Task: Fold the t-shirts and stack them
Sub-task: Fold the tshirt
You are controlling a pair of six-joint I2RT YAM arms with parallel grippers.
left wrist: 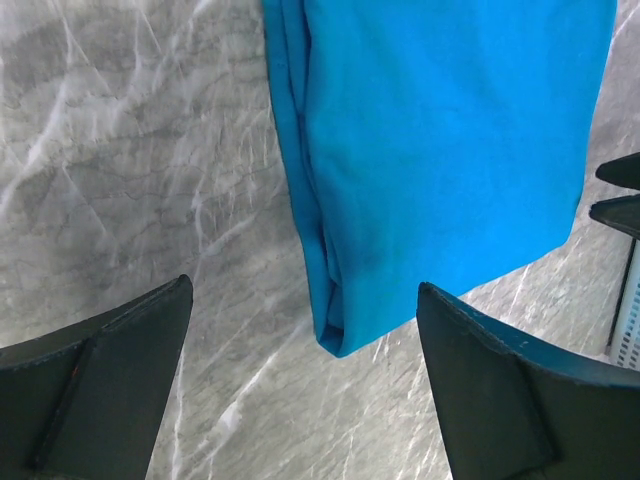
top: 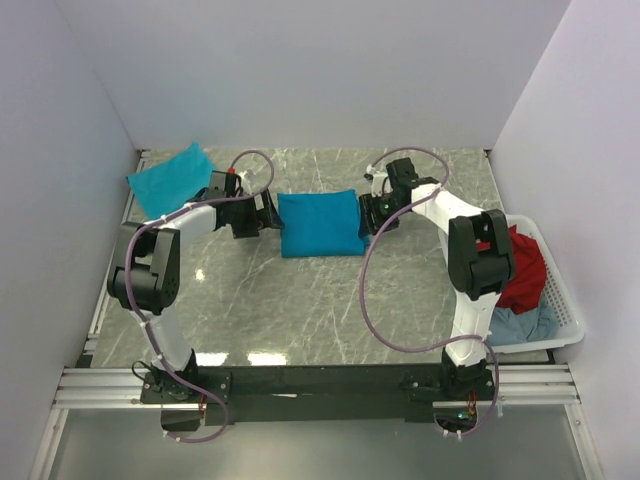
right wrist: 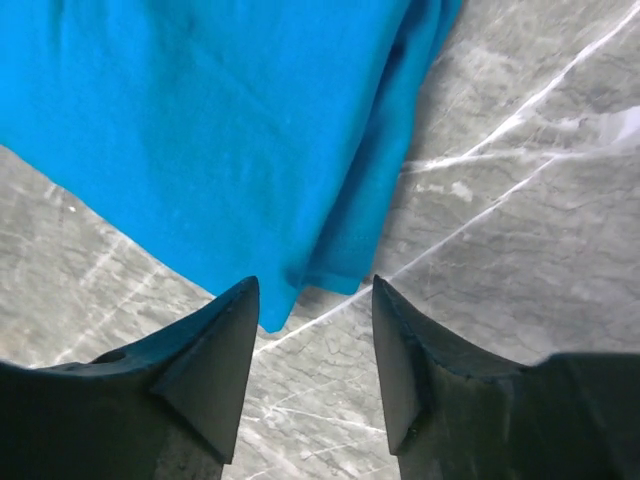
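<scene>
Both the left gripper and the right gripper stood open and empty, flanking the folded t-shirt mid-frame.

Grey marble-look table, folded teal t-shirt mid-table, 2nd teal t-shirt far-left corner, white basket rt edge

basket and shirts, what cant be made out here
Basket contents, top view: the right arm covers part of the red cloth; piece count unclear.
Far-left t-shirt, top view: left arm overlaps its near edge; too small to tell folds.
Centre t-shirt, wrist views: cut off by frame edges.
</scene>
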